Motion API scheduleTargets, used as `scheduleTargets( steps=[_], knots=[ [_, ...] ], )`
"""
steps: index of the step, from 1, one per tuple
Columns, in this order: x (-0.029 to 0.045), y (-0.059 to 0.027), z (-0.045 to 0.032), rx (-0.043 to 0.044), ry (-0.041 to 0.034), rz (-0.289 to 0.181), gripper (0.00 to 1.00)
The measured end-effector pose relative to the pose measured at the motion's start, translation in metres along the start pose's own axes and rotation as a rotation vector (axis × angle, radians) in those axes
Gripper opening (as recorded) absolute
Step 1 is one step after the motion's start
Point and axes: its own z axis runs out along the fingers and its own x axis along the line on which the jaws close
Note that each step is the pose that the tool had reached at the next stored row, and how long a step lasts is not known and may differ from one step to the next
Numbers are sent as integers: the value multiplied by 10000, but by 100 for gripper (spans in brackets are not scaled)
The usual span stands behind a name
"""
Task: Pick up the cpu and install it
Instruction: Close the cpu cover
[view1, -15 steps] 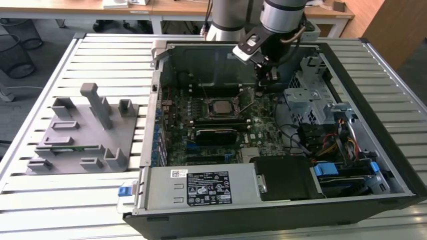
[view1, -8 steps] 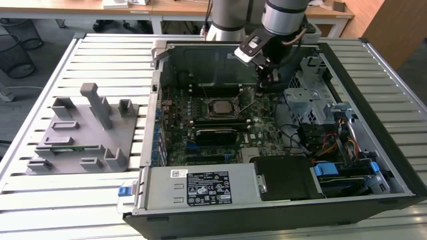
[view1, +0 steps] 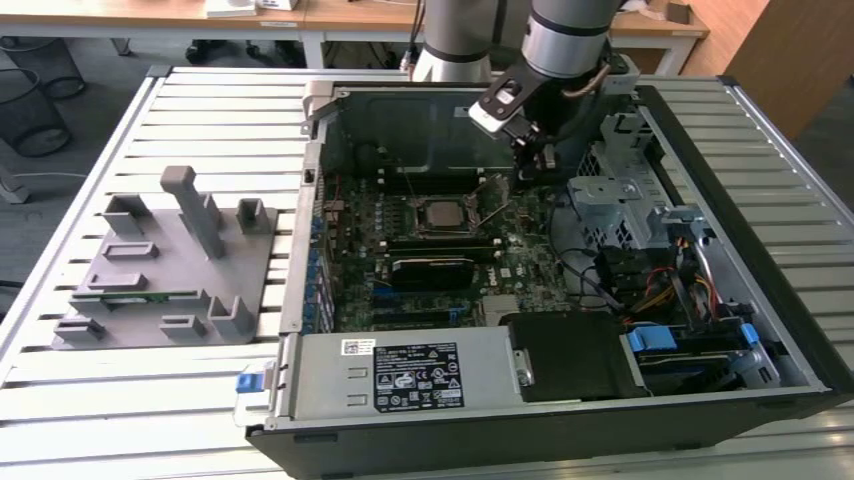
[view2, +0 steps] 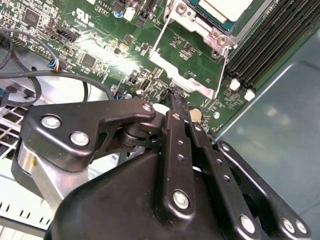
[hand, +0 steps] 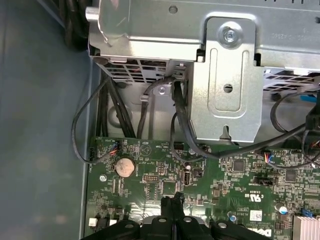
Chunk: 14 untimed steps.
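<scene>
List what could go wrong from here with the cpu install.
1. The gripper, fingers together, hangs close above the motherboard, beside the socket's metal frame. A slip could scrape small parts there.
2. The cpu lies in the socket and the frame appears swung open, so a knock might shift it.
3. Black cables run along the board's edge and could snag the arm.
</scene>
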Motion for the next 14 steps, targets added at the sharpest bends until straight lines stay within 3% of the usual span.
scheduleTargets(
  steps=[14],
  knots=[
    [2, -40, 40, 3, 1, -7, 11]
  ],
)
